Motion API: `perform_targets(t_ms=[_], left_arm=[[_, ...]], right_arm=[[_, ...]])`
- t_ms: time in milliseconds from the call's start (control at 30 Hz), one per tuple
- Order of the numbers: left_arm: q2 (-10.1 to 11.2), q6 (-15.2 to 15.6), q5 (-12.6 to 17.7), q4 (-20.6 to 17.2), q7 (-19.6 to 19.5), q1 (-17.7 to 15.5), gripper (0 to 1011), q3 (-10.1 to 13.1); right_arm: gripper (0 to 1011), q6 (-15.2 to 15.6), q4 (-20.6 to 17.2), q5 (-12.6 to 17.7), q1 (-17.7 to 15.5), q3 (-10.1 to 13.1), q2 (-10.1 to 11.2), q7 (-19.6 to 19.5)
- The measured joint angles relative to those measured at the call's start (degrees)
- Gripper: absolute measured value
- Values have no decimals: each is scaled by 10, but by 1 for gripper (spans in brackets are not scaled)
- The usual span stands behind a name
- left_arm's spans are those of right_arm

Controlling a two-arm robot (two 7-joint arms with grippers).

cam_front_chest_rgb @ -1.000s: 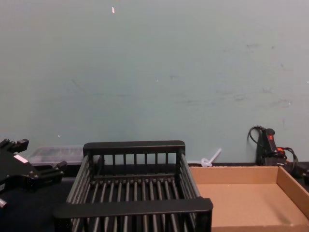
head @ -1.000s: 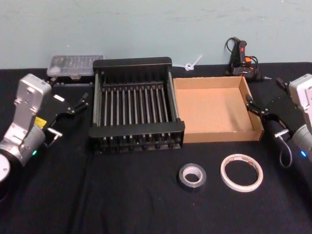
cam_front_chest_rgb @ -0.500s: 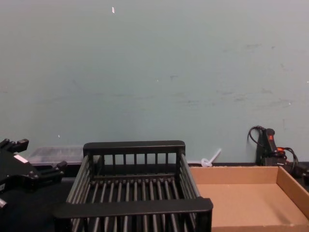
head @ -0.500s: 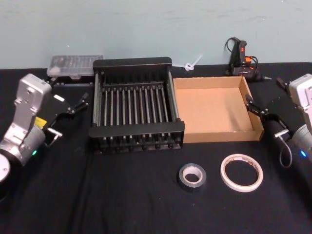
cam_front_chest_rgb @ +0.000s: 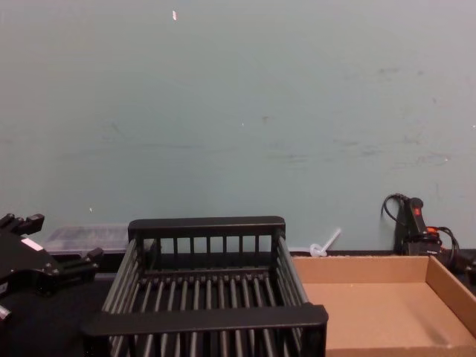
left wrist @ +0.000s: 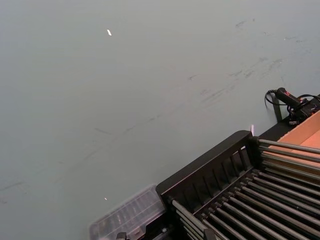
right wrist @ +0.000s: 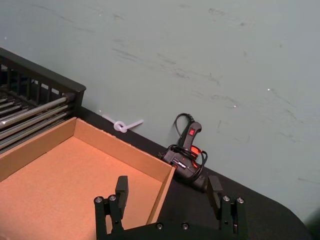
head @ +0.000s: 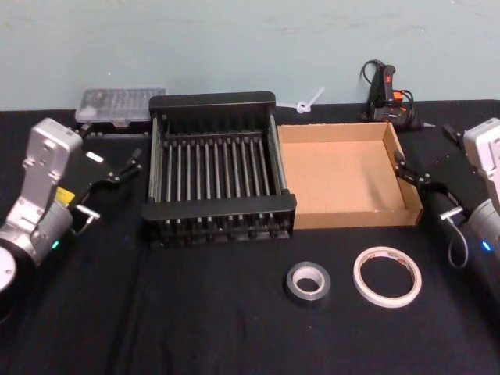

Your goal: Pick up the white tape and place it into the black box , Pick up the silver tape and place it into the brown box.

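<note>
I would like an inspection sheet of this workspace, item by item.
Surface: black cloth table.
Job's things: white tape and silver tape lie flat near the front edge, apart; black box and brown box side by side, both hold nothing.
Clutter: clear plastic case, white zip tie, glue gun at the back.
Grippers: left gripper left of the black box, open; right gripper by the brown box's right wall, open.
Cables: glue gun's black cord.
Surroundings: pale green wall.

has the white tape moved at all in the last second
No. The white tape lies at the same spot beside the silver tape, in front of the brown box.
</note>
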Motion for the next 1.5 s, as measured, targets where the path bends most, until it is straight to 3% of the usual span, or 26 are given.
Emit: perform_targets(t_ms=[300, 833, 1133, 1500], left_arm=[[0, 0, 0, 0, 0, 0, 1001, 0], [0, 0, 0, 0, 0, 0, 1001, 0], [0, 0, 0, 0, 0, 0, 1001, 0], [0, 0, 0, 0, 0, 0, 1001, 0]], right_arm=[[1002, 22, -25, 13, -15, 23, 2, 16], [1002, 104, -142, 86, -98, 88, 60, 86], [1003, 137, -177, 99, -135, 102, 78, 114], [1002, 202, -187, 115, -156, 107, 77, 143]])
